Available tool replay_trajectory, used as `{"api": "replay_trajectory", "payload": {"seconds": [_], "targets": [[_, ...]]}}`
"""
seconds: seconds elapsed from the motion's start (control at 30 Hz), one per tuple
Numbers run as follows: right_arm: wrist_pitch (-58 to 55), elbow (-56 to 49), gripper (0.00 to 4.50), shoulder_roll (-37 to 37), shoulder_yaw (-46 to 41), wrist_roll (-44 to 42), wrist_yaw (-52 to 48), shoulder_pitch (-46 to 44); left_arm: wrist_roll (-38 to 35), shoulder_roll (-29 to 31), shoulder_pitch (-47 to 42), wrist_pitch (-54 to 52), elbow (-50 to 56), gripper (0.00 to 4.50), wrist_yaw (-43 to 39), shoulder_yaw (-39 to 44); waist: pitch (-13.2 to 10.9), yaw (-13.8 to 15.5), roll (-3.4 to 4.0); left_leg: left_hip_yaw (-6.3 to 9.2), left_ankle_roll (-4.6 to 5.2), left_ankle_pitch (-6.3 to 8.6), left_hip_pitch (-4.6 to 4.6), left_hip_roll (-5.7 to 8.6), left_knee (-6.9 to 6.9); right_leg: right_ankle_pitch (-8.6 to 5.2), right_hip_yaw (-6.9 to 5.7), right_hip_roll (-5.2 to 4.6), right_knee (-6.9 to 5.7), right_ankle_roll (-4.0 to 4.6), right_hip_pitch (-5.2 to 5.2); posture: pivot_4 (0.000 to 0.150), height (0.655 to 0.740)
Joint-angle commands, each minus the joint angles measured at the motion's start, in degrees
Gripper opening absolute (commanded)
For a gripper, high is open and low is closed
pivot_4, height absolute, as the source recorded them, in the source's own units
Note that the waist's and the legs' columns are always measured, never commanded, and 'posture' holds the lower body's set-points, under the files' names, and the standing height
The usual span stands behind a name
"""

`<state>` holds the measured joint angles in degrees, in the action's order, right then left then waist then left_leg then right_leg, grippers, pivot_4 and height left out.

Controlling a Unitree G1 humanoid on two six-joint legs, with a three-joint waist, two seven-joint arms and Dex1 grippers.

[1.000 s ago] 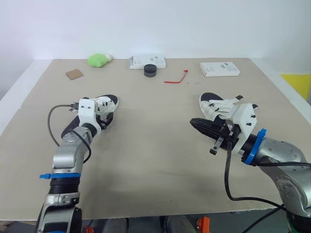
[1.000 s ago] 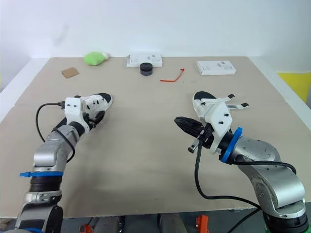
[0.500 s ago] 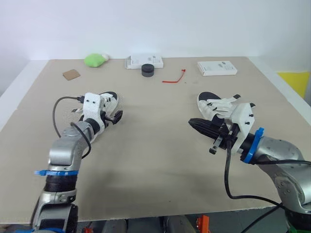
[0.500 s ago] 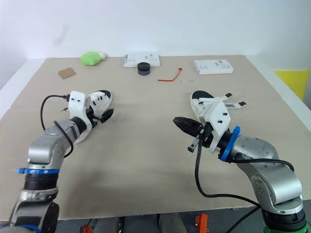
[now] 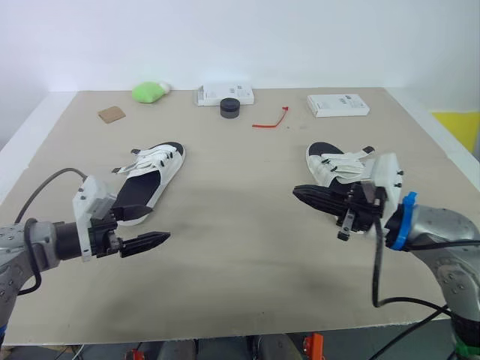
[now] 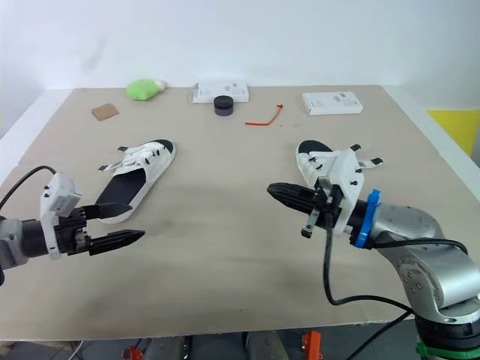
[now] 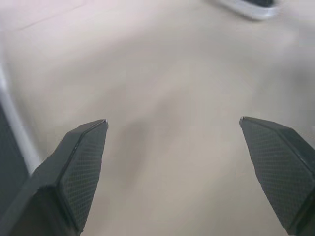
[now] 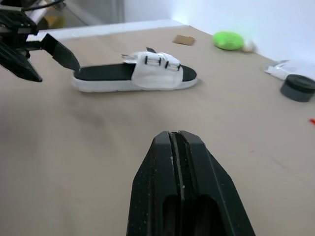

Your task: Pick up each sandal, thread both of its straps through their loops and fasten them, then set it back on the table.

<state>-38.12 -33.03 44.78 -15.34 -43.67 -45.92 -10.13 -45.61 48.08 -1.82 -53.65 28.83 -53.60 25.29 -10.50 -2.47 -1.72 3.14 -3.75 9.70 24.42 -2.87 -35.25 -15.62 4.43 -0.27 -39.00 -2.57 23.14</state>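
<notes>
Sandals lie on the table (image 5: 240, 255), left sandal (image 5: 152, 178) and right sandal (image 5: 335, 163), neither held; I cannot tell whether any straps are fastened. My left gripper (image 7: 173, 119) has its fingers apart, and my right gripper (image 5: 298, 192) has them pressed together.

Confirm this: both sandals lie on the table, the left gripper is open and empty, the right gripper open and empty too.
One error: the right gripper is shut, fingers pressed together, as the right wrist view shows. The left sandal and the right sandal do lie on the table, and the left gripper is open and empty.
</notes>
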Motion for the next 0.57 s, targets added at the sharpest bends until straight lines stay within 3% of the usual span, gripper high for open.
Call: {"api": "replay_trajectory", "payload": {"seconds": [0.03, 0.27, 0.57], "targets": [[0.1, -0.5, 0.00, 0.8, -6.1, -1.6, -2.1, 7.0, -4.5, -0.5, 2.5, -1.8, -0.5, 4.44, 0.8, 6.1, 0.0, 0.0, -0.01, 0.01, 0.00, 0.00, 0.00, 0.00, 0.00, 0.00, -0.01, 0.00, 0.00, 0.00, 0.00, 0.150, 0.7400], [3.2, 0.9, 0.00, -0.1, -18.9, 2.6, -4.5, 29.5, -0.7, -1.5, 16.9, 3.9, -6.1, 4.44, -1.8, 12.3, 0.0, -0.1, 0.03, -0.04, 0.03, 0.12, -0.07, -0.01, 0.00, -0.24, -0.01, -0.04, -0.01, 0.26, -0.02, 0.150, 0.7400], [3.5, 1.2, 0.00, -0.5, -24.1, 1.6, -2.9, 31.8, -0.5, -1.1, 21.4, 6.8, -9.7, 4.44, -3.0, 13.8, 0.0, -0.2, -0.03, -0.19, -0.20, 0.24, -0.25, -0.15, -0.17, -0.15, -0.01, -0.18, 0.02, 0.32, 0.19, 0.150, 0.7400]]}}
